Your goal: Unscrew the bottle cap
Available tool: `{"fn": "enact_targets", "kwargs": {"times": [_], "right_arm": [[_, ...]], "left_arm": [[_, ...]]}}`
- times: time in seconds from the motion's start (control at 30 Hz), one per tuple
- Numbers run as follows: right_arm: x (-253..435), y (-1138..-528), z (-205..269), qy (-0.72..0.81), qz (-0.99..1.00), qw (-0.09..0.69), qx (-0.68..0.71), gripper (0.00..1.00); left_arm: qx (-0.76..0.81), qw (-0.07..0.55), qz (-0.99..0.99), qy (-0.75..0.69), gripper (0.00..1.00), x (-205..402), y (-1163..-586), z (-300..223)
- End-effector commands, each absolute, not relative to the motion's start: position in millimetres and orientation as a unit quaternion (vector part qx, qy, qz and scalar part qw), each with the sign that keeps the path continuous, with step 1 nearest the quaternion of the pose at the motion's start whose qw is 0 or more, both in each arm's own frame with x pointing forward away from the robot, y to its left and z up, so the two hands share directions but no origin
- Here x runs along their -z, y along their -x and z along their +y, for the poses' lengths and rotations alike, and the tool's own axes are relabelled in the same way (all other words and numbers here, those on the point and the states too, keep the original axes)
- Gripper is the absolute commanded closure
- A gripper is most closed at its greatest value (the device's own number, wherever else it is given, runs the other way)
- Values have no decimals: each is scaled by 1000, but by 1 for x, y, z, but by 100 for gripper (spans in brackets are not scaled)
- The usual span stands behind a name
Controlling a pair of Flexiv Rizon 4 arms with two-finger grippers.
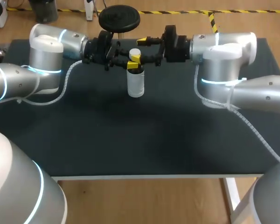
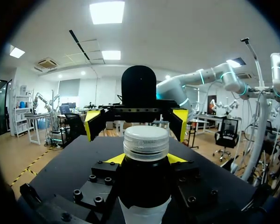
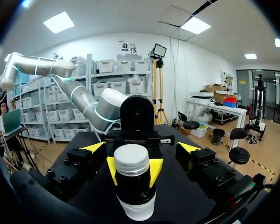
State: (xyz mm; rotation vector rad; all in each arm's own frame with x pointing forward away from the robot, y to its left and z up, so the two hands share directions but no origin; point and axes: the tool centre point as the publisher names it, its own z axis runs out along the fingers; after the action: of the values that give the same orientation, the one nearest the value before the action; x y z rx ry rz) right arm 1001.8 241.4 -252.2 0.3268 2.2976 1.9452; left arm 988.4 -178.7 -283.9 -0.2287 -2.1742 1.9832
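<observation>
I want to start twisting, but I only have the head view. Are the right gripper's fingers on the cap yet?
Observer: No. In the right wrist view the right gripper is wide open, with a gap on either side of the cap.
Operator: And is the bottle actually gripped, or just resting against the other arm?
Observer: Gripped. The same view shows the left gripper pinching the bottle from both sides, just under the cap.
</observation>
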Motion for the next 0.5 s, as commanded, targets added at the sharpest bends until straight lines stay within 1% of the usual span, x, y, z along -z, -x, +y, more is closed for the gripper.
{"fn": "enact_targets", "kwargs": {"times": [0.03, 0.5], "right_arm": [[254, -998, 245, -130, 750, 80, -644, 0], [254, -1000, 248, -144, 740, 95, -650, 0]], "left_arm": [[-670, 97, -732, 79, 100, 285, -991, -178], [-670, 97, -732, 79, 100, 285, -991, -178]]}}
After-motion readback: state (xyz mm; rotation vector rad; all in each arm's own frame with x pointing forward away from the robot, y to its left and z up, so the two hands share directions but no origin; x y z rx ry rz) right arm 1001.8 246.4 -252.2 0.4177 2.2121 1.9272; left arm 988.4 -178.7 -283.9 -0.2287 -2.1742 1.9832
